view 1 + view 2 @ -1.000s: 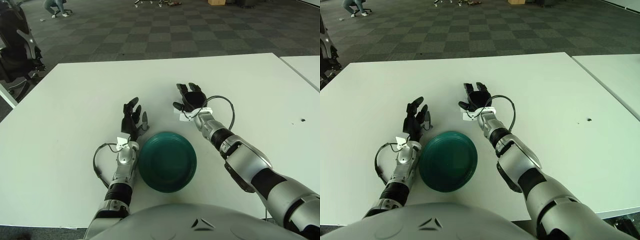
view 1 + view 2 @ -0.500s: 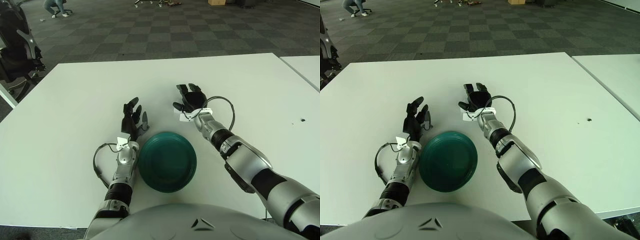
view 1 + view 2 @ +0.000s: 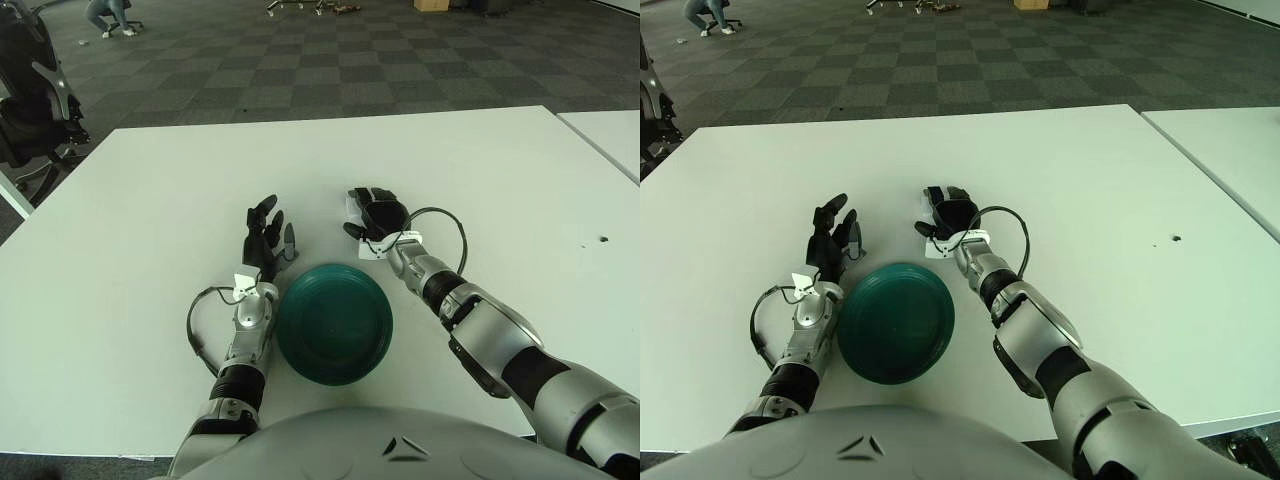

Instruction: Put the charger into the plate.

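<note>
In the left eye view we see a dark green plate (image 3: 335, 322) lying on the white tabletop (image 3: 150, 200), close in front of the robot. Our left hand (image 3: 265, 237) is held above the tabletop just left of the plate's far edge, fingers spread and holding nothing. Our right hand (image 3: 376, 214) lies beyond the plate's far right rim, with a small white piece showing at its edge; we cannot tell whether that is the charger.

In the right eye view the right hand (image 3: 951, 216) sits palm-down, fingers somewhat curled; we cannot tell whether they grasp anything. The left hand (image 3: 831, 238) stays still beside the plate (image 3: 896, 321).
</note>
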